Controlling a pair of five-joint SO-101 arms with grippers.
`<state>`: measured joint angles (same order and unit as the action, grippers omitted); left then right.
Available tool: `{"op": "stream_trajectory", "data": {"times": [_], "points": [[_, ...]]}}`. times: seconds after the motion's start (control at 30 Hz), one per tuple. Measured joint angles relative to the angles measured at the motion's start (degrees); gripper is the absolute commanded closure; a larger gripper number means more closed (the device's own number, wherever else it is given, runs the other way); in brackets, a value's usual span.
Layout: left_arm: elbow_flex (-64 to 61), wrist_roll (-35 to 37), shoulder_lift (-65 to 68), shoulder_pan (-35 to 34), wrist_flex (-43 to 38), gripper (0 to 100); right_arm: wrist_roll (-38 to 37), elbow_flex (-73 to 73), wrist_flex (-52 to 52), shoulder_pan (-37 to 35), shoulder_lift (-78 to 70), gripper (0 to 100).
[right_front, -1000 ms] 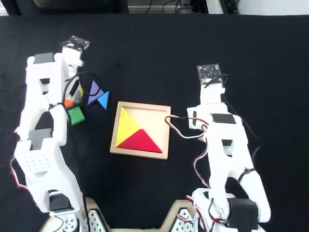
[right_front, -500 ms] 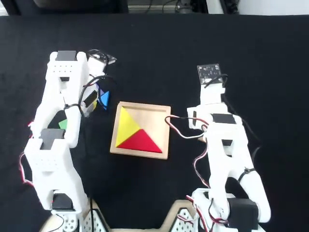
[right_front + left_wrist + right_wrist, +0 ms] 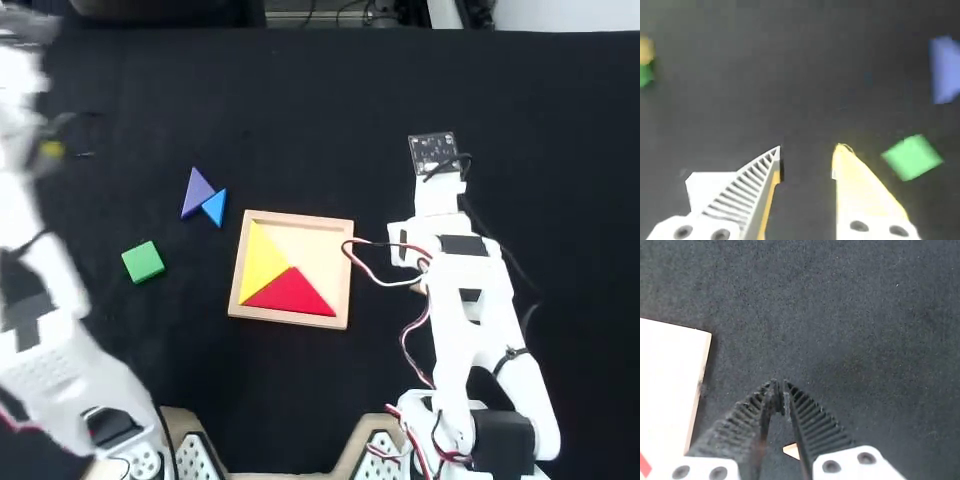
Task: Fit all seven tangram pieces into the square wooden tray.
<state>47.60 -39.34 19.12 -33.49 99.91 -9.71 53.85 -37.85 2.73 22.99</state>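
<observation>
Black cloth [image 3: 400, 80] covers the table. On it we see the left arm [image 3: 45, 300] reared up tall along the table's left edge, well apart from the square wooden tray [image 3: 300, 217]. Through its wrist camera we look down on the left gripper [image 3: 807, 159]. Its jaws are parted, with only cloth in the gap and nothing gripped. The green square [image 3: 911, 156] lies on the cloth off to one side of the yellow finger [image 3: 860, 190].

The right arm [image 3: 460, 290] stands folded just beside the tray's right edge, pointing towards the far side. The tips of the right gripper [image 3: 779, 390] are pressed together on nothing, above cloth near the tray's corner.

In the tray we find the yellow triangle [image 3: 262, 262] and the red triangle [image 3: 290, 292] touching, with bare wood along the far-right part. The purple triangle [image 3: 197, 190] and blue triangle [image 3: 213, 207] touch each other near the tray's far-left corner. A broad stretch of cloth runs beyond the tray's far rim.
</observation>
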Motion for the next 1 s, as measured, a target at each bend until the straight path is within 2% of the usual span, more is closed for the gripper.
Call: {"op": "stream_trajectory", "data": {"times": [0.33, 0.53, 0.67, 1.0], "points": [[0.0, -14.6, 7.1, -29.5, -0.1, 84, 0.0, 0.0, 0.0, 0.0, 0.0, 98.8], [-0.1, -20.8, 18.5, -43.1, -7.2, 84, 0.0, 0.0, 0.0, 0.0, 0.0, 98.8], [-0.1, -22.7, 25.2, -45.9, -8.0, 84, 0.0, 1.0, 0.2, -0.1, 0.0, 98.8], [-0.1, -24.4, 32.4, -44.9, -8.9, 89, 0.0, 1.2, 0.2, -1.8, 0.0, 98.8]]}}
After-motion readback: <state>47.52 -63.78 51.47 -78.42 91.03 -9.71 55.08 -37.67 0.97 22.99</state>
